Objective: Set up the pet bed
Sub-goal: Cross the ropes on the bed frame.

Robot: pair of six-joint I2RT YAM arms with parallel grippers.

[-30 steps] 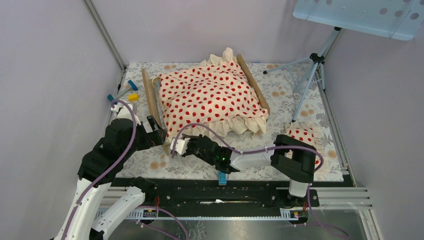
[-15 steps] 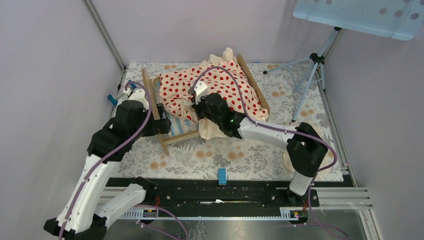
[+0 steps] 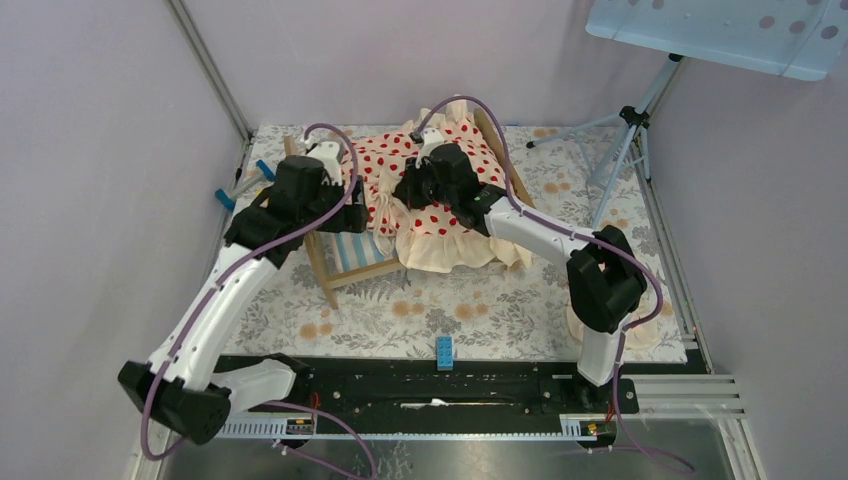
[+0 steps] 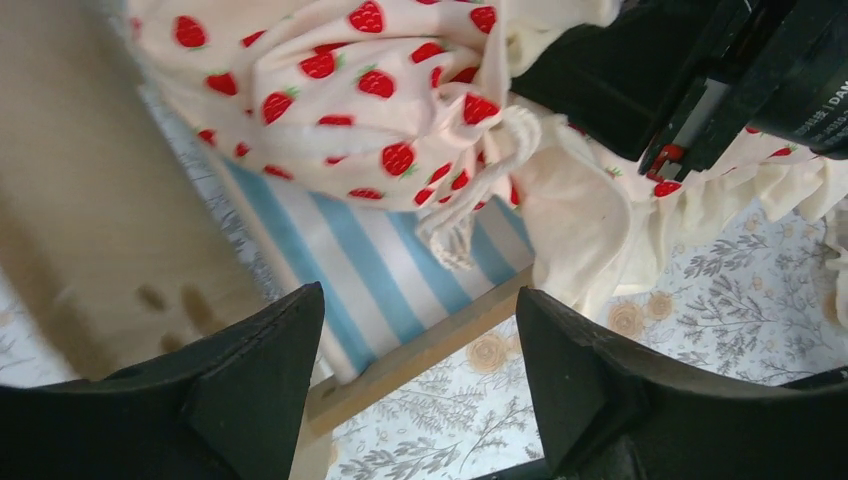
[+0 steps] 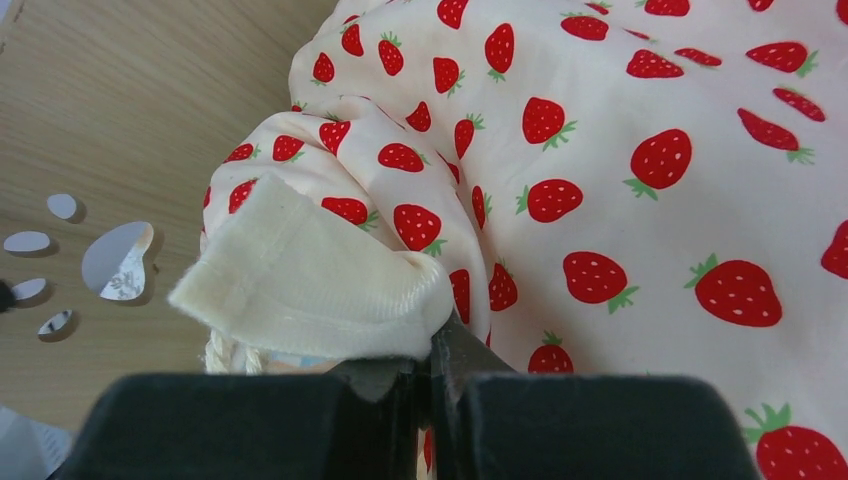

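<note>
Light-wood pet bed (image 3: 352, 258) is sitting upright at upper center of frame, blue-and-white striped mattress partly showing.

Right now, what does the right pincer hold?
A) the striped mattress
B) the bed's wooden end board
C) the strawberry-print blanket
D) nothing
C: the right wrist view shows the right pincer shut, with a fold of the blanket pinched between its fingers.

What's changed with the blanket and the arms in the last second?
The right gripper, shut on the blanket, dragged its near corner toward the far end, folding it back and baring the striped mattress. The left gripper moved forward alongside, open above the mattress. The pet bed stayed put.
</note>
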